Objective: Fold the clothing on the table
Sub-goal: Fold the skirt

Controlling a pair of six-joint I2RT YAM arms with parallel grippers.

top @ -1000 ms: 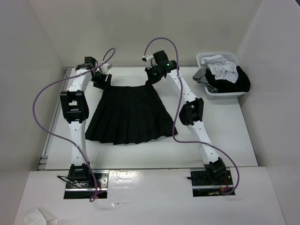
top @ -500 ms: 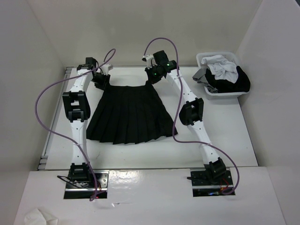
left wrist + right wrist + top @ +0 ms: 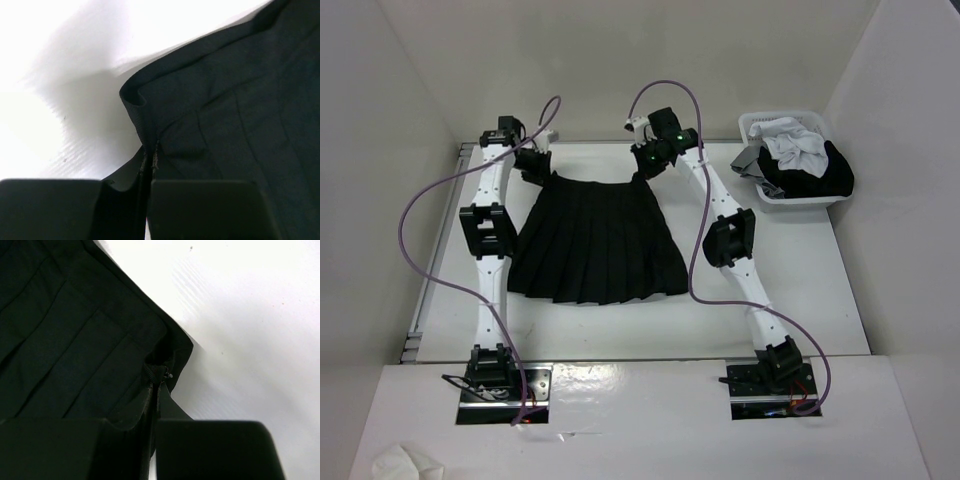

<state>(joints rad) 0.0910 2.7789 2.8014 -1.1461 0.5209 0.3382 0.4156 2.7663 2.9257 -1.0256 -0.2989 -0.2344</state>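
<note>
The skirt (image 3: 595, 240) lay flat on the desk (image 3: 810, 270). The left tool (image 3: 148, 162) and right tool (image 3: 155, 387) each clamped a far waistband corner.

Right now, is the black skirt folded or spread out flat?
Spread out. The skirt lies flat on the table, pleats fanning from waistband to hem, nothing doubled over. The left gripper and right gripper pinch its waistband corners.

My table (image 3: 800, 290) is white, with a metal rail (image 3: 428, 275) down its left edge. A black pleated skirt (image 3: 595, 240) lies spread flat on it near the middle, with the waistband toward the far side and the hem flaring toward the near edge. At the far right corner sits a white basket (image 3: 761, 122) piled with clothes (image 3: 798, 140), a grey piece hanging over its left rim.
</note>
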